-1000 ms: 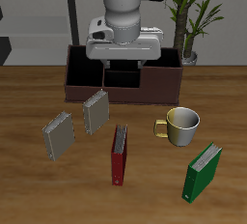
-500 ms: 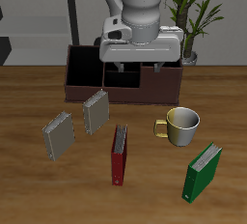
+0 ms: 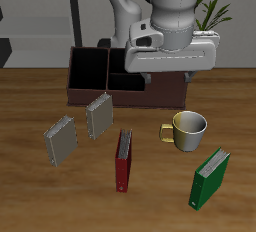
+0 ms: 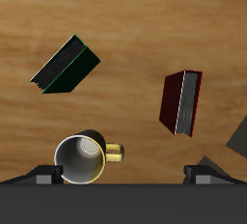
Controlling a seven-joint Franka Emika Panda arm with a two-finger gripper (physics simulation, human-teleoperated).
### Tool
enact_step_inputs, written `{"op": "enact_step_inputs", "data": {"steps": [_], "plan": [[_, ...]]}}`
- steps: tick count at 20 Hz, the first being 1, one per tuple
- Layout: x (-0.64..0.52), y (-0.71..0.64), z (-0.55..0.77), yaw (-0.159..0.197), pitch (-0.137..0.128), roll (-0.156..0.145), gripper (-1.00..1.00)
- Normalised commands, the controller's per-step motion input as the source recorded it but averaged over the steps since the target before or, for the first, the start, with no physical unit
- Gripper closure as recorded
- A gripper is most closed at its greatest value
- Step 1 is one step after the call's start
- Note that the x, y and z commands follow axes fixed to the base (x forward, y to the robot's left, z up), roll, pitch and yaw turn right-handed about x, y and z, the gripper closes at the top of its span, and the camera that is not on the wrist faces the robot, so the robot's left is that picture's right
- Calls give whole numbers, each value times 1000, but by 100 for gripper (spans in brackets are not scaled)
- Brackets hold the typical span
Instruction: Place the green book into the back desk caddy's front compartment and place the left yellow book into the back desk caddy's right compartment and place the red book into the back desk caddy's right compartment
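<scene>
The green book (image 3: 211, 177) lies tilted near the table's front edge, past the mug; the wrist view shows the green book (image 4: 66, 66) too. Nearer the middle lies the red book (image 3: 123, 160), which the wrist view (image 4: 181, 102) also catches. The left yellow book (image 3: 99, 117), grey-tan, sits just in front of the back desk caddy (image 3: 85, 71). My gripper (image 3: 165, 69) hangs high over the caddy's end nearest the plant, partly hiding it. In the wrist view the gripper (image 4: 123, 175) is open and holds nothing.
A cream mug (image 3: 188, 129) stands between the caddy and the green book, and the wrist view shows this mug (image 4: 82, 158) below the gripper. A second grey-tan book (image 3: 60, 140) lies beside the left yellow book. A potted plant (image 3: 212, 14) stands behind the caddy's end.
The gripper has swung sideways along the caddy toward the plant end and looms larger in the exterior view. It stays open. No book has moved.
</scene>
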Motion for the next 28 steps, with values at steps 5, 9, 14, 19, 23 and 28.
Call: {"op": "enact_step_inputs", "data": {"steps": [5,9,14,19,23,28], "plan": [[412,512,51,-20,-50,21,-100],[422,351,12,-63,-30,-26,-100],[321,315,-83,-74,-11,13,-100],[242,405,-361,-70,-17,17,-100],[57,358,-447,-85,-30,31,-100],[74,171,-414,-73,-47,9,-100]]}}
